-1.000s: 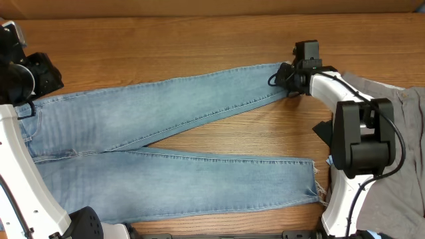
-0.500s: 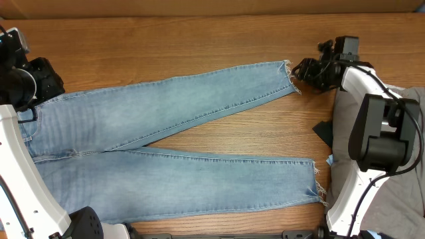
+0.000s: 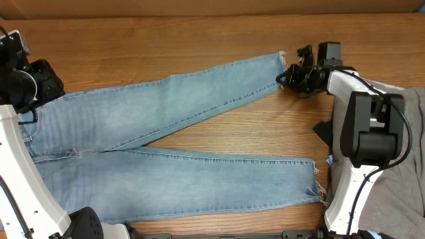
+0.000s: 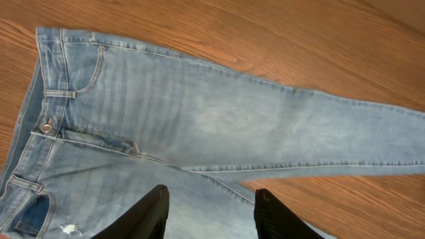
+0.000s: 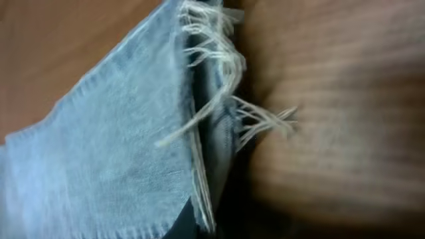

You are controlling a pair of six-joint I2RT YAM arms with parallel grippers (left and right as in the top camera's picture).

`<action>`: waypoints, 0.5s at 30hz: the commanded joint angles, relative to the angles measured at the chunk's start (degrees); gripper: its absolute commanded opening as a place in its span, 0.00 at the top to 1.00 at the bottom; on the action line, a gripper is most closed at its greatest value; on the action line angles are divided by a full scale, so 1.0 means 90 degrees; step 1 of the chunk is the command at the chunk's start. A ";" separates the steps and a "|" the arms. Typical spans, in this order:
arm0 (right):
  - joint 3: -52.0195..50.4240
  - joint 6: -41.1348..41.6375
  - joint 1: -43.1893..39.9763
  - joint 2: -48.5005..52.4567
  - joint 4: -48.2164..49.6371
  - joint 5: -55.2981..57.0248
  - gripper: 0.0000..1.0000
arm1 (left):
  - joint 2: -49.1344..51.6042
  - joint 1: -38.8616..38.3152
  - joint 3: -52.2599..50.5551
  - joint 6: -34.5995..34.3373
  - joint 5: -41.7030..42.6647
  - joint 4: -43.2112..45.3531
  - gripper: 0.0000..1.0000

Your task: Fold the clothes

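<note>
One wrist-only detail on jeans (image 4: 199,113): waistband button (image 4: 46,125).

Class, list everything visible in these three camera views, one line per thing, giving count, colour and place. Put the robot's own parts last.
jeans: one pair, light blue, spread flat on the table, waist at the left, legs apart and pointing right, both hems frayed.
grey trousers: one, grey, at the table's right edge, partly covered by the right arm.
table: one, brown wood, under everything.
left arm and right arm: two, white with black joints, at the left and right ends of the table.
left gripper: one, black, open, above the jeans' waist end.
right gripper: one, black, at the upper leg's frayed hem; grip unclear.
</note>
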 commanded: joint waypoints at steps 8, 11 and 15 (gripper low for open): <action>0.1115 0.0826 -0.0517 0.0410 -0.0206 0.1294 0.68 | -0.0036 -0.0012 0.0051 -0.0170 -0.0005 -0.0051 0.55; 0.1394 0.0828 -0.0546 0.0357 -0.0845 0.1294 0.43 | -0.0046 -0.0010 0.0053 -0.0172 -0.0262 -0.0146 0.58; 0.1552 0.0828 -0.0721 -0.0044 -0.1481 0.1297 0.39 | -0.0107 -0.0002 0.0053 -0.0338 -0.0840 -0.0260 0.59</action>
